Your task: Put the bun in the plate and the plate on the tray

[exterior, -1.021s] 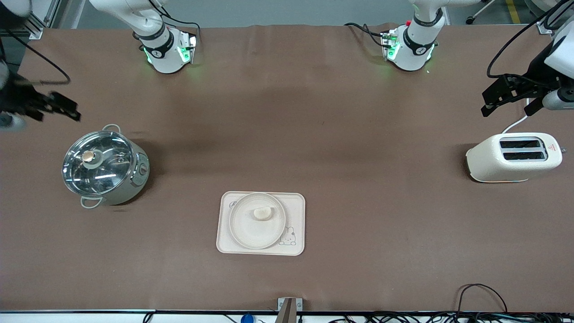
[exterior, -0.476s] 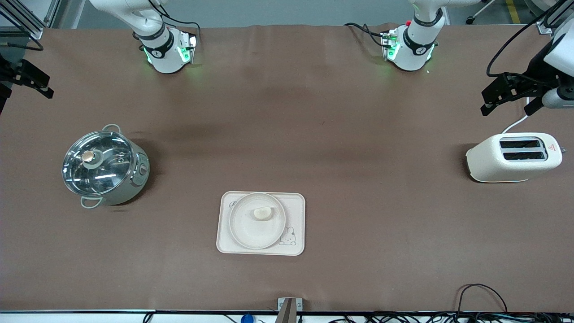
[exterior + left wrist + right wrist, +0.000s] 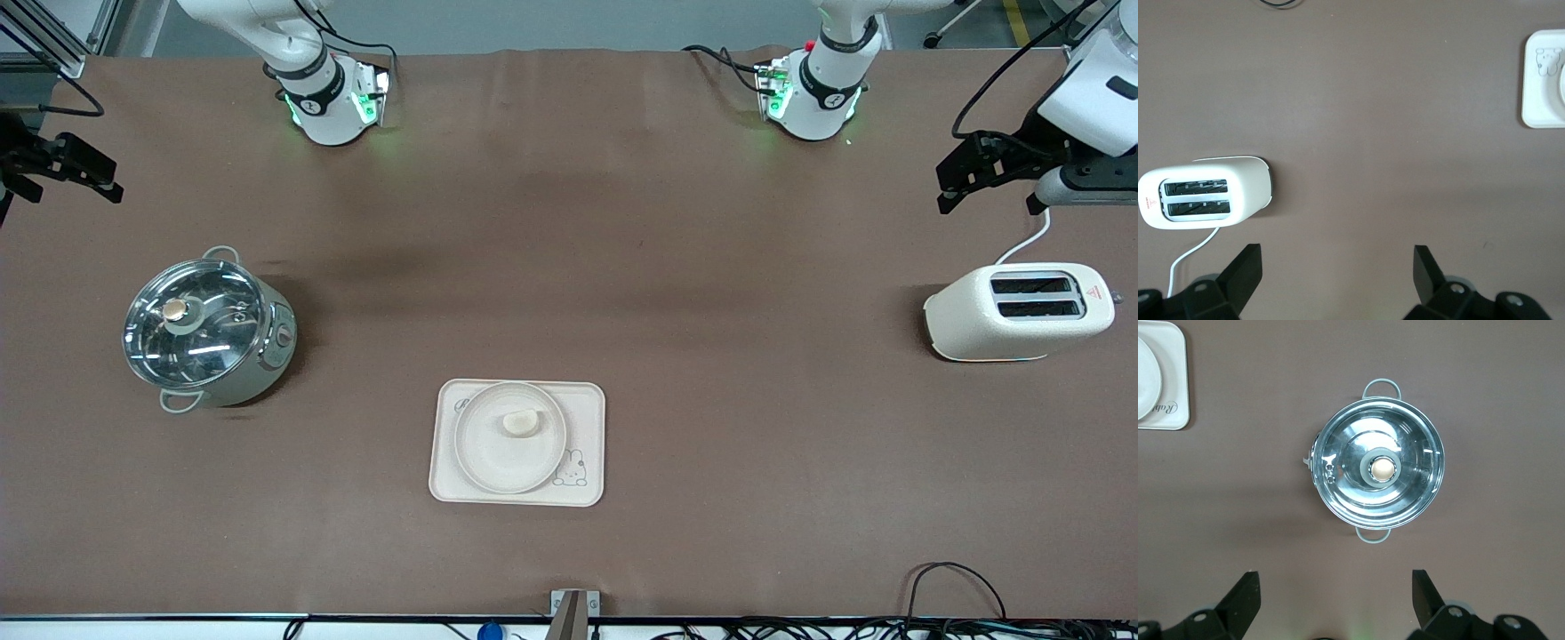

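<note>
The pale bun (image 3: pixel 520 422) lies in the round cream plate (image 3: pixel 498 462). The plate sits on the cream "Rabbit" tray (image 3: pixel 589 418), at the table's middle, near the front camera. My left gripper (image 3: pixel 989 188) is open and empty, up in the air over the table's edge at the left arm's end, beside the toaster. Its wrist view shows its open jaws (image 3: pixel 1336 259) and a tray corner (image 3: pixel 1543 80). My right gripper (image 3: pixel 58 188) is open and empty over the table's edge at the right arm's end. Its wrist view shows its open jaws (image 3: pixel 1335 583), the tray (image 3: pixel 1175 387) and the plate's edge (image 3: pixel 1146 377).
A steel pot with a glass lid (image 3: pixel 206 333) stands toward the right arm's end, and also shows in the right wrist view (image 3: pixel 1378 470). A white toaster (image 3: pixel 1018 311) with a cord stands toward the left arm's end, and also shows in the left wrist view (image 3: pixel 1205 198).
The right gripper has pulled away from the pot toward the table's edge. The left gripper has shifted slightly toward the bases. Bun, plate and tray have not moved.
</note>
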Tool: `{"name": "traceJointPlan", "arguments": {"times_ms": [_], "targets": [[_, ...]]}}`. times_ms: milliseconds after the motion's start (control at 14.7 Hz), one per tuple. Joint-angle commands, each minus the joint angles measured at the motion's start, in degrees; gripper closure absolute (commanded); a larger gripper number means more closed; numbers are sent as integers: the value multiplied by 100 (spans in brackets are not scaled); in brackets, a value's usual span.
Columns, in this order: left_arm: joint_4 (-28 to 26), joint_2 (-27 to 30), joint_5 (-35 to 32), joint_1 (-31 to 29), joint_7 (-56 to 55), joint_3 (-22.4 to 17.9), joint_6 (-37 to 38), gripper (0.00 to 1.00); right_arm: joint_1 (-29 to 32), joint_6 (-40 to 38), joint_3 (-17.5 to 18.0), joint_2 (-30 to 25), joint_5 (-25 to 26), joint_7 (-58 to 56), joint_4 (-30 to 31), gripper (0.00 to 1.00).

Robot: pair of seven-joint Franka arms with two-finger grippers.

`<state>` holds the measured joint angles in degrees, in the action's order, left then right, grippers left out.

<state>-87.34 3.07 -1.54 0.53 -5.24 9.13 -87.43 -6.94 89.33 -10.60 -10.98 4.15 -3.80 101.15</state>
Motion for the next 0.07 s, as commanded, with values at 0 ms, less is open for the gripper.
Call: {"name": "traceJointPlan", "arguments": {"times_ms": [0], "targets": [[130, -26, -58, -9, 217, 10, 156, 0, 96, 40, 93, -159, 51, -24, 133, 0]]}}
